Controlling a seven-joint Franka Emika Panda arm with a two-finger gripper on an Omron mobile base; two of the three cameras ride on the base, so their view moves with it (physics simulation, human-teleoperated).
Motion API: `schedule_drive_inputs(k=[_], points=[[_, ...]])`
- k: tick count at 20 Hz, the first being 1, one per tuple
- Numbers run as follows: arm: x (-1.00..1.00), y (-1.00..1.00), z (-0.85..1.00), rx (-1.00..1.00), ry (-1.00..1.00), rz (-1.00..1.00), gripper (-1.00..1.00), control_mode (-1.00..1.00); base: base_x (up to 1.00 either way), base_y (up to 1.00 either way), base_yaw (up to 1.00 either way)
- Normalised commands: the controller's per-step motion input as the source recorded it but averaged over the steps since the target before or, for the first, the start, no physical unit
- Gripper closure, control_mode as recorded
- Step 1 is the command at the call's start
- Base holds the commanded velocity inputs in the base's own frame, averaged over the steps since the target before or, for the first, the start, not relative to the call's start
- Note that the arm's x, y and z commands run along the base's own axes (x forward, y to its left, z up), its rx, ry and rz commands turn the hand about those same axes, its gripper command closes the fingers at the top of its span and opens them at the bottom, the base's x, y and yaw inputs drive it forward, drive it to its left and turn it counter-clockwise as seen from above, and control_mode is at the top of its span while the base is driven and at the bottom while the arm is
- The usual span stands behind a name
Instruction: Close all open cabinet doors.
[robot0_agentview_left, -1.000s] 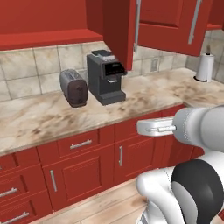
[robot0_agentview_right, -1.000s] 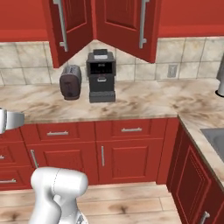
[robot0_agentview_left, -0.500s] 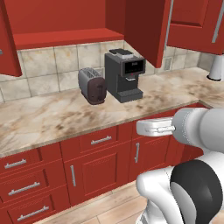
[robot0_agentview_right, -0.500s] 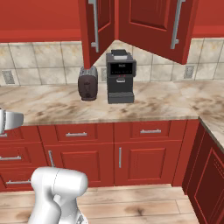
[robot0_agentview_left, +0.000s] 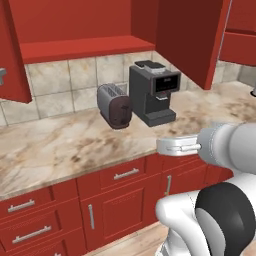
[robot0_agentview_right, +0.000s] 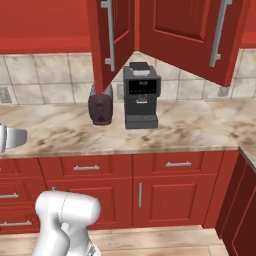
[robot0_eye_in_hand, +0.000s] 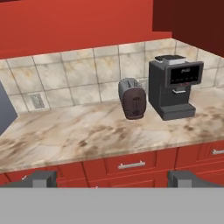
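tool (robot0_eye_in_hand: 109, 179): released, jaws spread wide, nothing between them; hovers low in front of the surface, facing the backsplash
arm: held at about countertop height, well below the cabinet doors, touching nothing
cabinet doors: three swung out over the surface; middle door (robot0_agentview_right: 111, 42) juts edge-on toward the robot, right door (robot0_agentview_right: 192, 35) angles out to the right; grey bar handles face outward
open cabinet: red shelf (robot0_agentview_left: 82, 47) exposed above the tiles
surface (robot0_eye_in_hand: 78, 129): marble; toaster (robot0_eye_in_hand: 132, 99) and coffee machine (robot0_eye_in_hand: 175, 85) stand side by side at the back, right under the open doors
step in hand: judged approach only, no door touched yet
how to do it: raise the tool to door height, push flat on the outer panel near the free edge, far from the hinge; follow the swing arc
edges: middle door's lower corner hangs just above the toaster; coffee machine top sits close under the doors
open room: free air in front of the surface; come from outside the door swing, stay above the appliances
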Motion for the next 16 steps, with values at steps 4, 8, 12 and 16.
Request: schedule_drive_inputs(k=[4, 8, 12, 16], points=[[0.00, 0.00, 0.00, 0.00, 0.00, 0.00, -1.00, 1.00, 0.47, 0.29, 0.04], [0.00, 0.00, 0.00, 0.00, 0.00, 0.00, -1.00, 1.00, 0.31, 0.32, 0.10], [0.00, 0.00, 0.00, 0.00, 0.00, 0.00, -1.00, 1.00, 0.39, 0.02, 0.21], [0.00, 0.00, 0.00, 0.00, 0.00, 0.00, -1.00, 1.00, 0.53, -0.01, 0.24]])
